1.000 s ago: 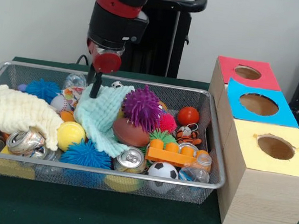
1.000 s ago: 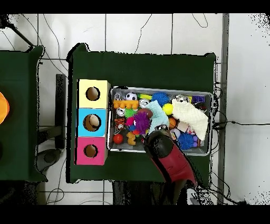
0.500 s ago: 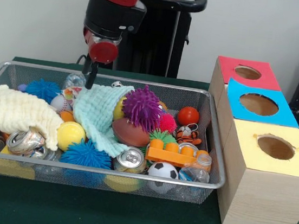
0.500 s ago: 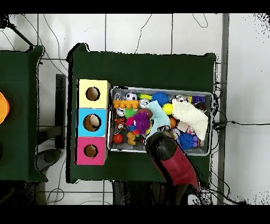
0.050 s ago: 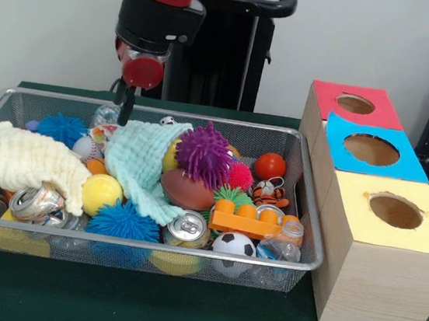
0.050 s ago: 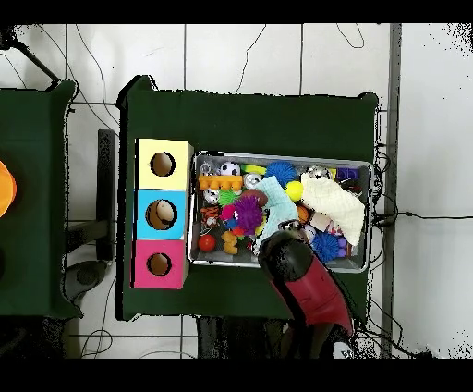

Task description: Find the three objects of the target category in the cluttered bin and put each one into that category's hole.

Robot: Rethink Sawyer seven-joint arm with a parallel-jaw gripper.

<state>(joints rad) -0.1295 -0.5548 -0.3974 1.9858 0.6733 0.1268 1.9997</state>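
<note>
The gripper (image 5: 124,110) is hanging at the upper left of the front view, over the far rim of the bin (image 5: 308,242). Its dark fingers are fully open with nothing between them. Since the earlier frames it has been rising away from the mint cloth (image 5: 140,163), which is now lying free, draped over the clutter just below and to the right of the fingertips. This suggests a grasp that came up empty, so no object has yet gone to the boxes. The target category is not stated. Candidate balls are lying lower right of the gripper: the purple spiky ball (image 5: 204,153), the football (image 5: 187,190) and the red ball (image 5: 269,166). The three holed boxes (image 5: 372,149) are standing at the right of the frame.
</note>
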